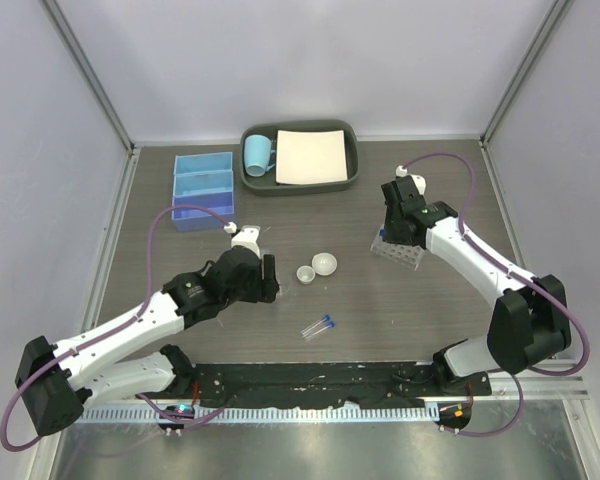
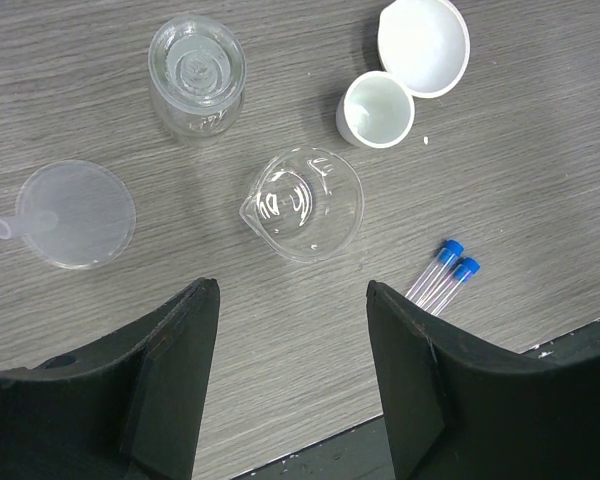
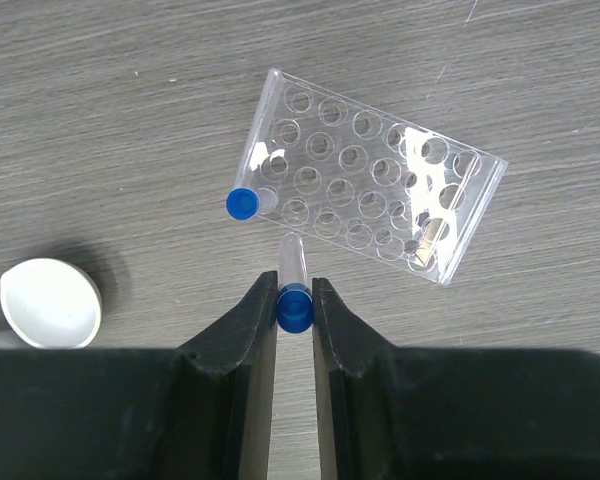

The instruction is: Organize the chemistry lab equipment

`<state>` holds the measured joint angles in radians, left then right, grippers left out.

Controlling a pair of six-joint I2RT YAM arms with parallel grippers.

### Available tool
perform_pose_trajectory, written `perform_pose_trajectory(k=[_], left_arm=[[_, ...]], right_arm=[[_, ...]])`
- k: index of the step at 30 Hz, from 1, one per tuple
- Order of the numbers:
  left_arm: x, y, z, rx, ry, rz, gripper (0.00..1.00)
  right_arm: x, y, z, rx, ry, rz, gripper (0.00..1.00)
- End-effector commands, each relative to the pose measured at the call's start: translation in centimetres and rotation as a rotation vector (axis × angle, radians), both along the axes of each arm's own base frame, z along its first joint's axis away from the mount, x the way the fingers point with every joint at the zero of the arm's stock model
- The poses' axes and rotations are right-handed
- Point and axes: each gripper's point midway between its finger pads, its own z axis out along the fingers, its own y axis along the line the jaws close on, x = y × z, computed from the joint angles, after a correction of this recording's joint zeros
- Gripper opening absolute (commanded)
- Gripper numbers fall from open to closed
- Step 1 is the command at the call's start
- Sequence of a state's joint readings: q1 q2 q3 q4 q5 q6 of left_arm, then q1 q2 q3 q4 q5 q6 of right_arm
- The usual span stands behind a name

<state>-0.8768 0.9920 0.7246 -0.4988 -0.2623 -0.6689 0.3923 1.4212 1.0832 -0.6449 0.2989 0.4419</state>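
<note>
Nearest the arm bases, low in the centre of the overhead view, two thin clear plastic tubes with blue caps (image 1: 318,326) lie side by side on the grey wood-grain table (image 1: 430,320). Just up and left of them the left gripper (image 2: 292,300) hovers with its matt black jaws spread wide and nothing between them. Its wrist view looks down on a clear glass spouted beaker (image 2: 302,203) at centre frame, a translucent plastic funnel (image 2: 75,213) at the left with its stem pointing left, and a small clear round bottle (image 2: 196,72) upright at the upper left. At the upper right of that view sit two small white round dishes (image 2: 378,108), rim against rim, the deeper cup-like one nearer and the shallower one behind. Right of centre in the overhead view, the clear plastic tube rack (image 3: 370,185), a rectangular block pierced with rows of round holes, sits askew on the table. One blue-capped tube (image 3: 242,203) sits tilted in a hole at its left edge. The right gripper (image 3: 295,292) is pinched nearly closed on another blue-capped clear tube (image 3: 292,255), gripping it at the cap, the tube's far end near the rack's nearer edge. Farther back at the upper left stands the blue three-compartment plastic box (image 1: 202,190), and at top centre a dark grey rounded tray (image 1: 298,186) holds a light-blue mug (image 1: 258,153) and a white square sheet (image 1: 312,156).
</note>
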Motion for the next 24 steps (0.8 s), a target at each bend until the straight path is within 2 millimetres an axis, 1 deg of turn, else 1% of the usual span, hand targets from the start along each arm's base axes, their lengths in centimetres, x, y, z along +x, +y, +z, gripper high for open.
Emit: perform_pose_trajectory(k=[1, 5, 12, 24], left_arm=[[0.4, -0.3, 0.7, -0.02, -0.039, 0.003, 0.64], [0.4, -0.2, 0.7, -0.02, -0.041, 0.003, 0.64], [0.3, -0.3, 0.8, -0.013, -0.045, -0.002, 0.63], [0.2, -0.5, 0.6, -0.004, -0.04, -0.008, 0.63]], right_arm=[[0.5, -0.2, -0.2, -0.016, -0.016, 0.003, 0.01], [0.4, -0.5, -0.8, -0.032, -0.008, 0.004, 0.01], [0.7, -0.5, -0.9, -0.036, -0.018, 0.002, 0.01], [1.0, 0.1, 0.7, -0.003, -0.045, 0.015, 0.01]])
